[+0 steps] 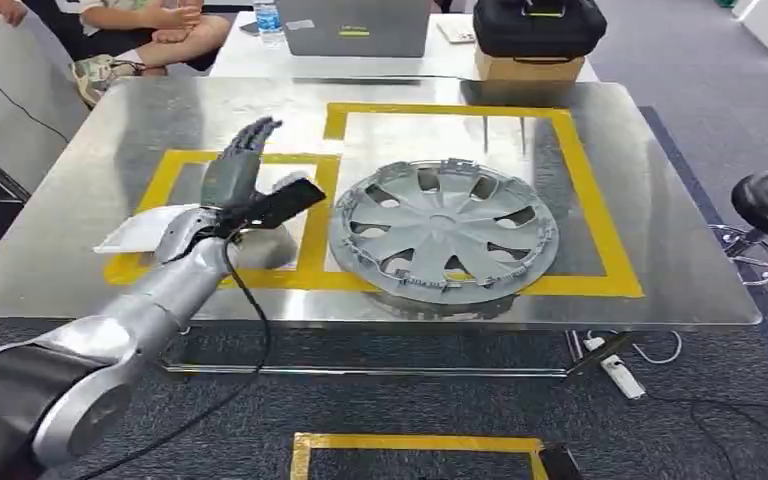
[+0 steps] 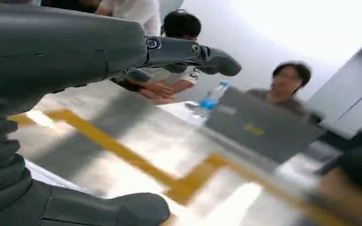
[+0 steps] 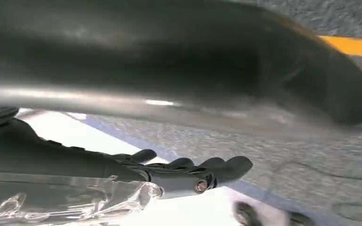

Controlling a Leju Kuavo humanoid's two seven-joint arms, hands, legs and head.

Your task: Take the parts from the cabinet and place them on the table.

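From the head view, one grey wheel cover (image 1: 444,231) lay flat on the metal table (image 1: 660,250) inside the yellow tape frame (image 1: 585,190), the left hand (image 1: 240,175) beside it released with fingers spread, while the left wrist view showed one water bottle (image 2: 209,100) and one laptop (image 2: 264,125), and the right wrist view showed the right hand (image 3: 188,169) open beside clear plastic wrap (image 3: 75,200).

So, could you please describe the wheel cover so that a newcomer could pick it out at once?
Start at the shiny metal table marked with yellow tape. Inside the larger taped rectangle, toward its near edge, lies the wheel cover. It is the one round grey disc with curved spokes, unlike the flat white item beside the left hand.
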